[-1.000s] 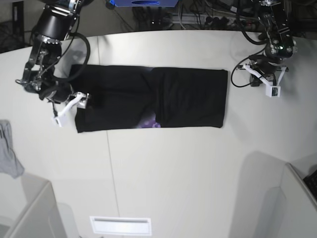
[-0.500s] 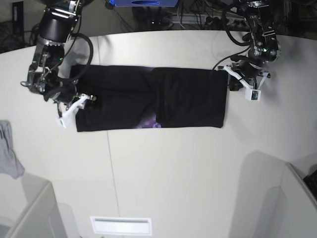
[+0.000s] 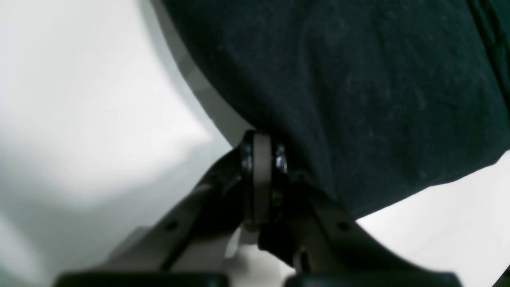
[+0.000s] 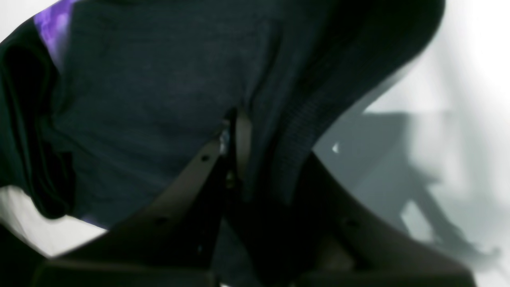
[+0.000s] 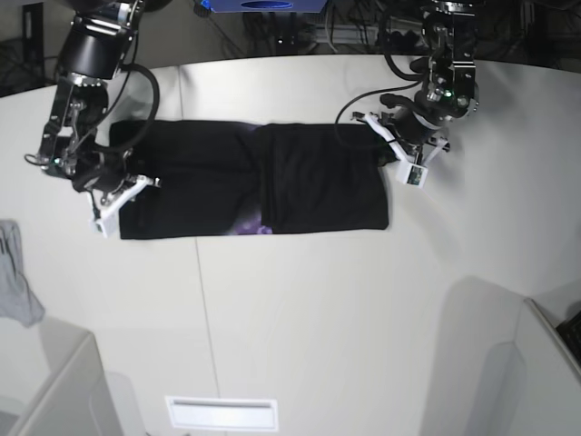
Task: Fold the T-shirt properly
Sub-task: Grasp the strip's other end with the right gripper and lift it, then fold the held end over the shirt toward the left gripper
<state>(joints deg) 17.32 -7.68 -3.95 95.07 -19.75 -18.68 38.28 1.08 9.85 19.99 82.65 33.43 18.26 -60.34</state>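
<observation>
White table (image 5: 300, 300) under my cameras carries the black T-shirt (image 5: 254, 186), a folded band with its long axis running left to right. My left gripper (image 5: 388, 145) is shut and empty at its right end and my right gripper (image 5: 123, 186) is pinched on its left end.

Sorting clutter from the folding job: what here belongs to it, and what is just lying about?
Belongs to the job:
- T-shirt
- left end effector
- right end effector

Lying about:
- grey cloth at the table edge
</observation>
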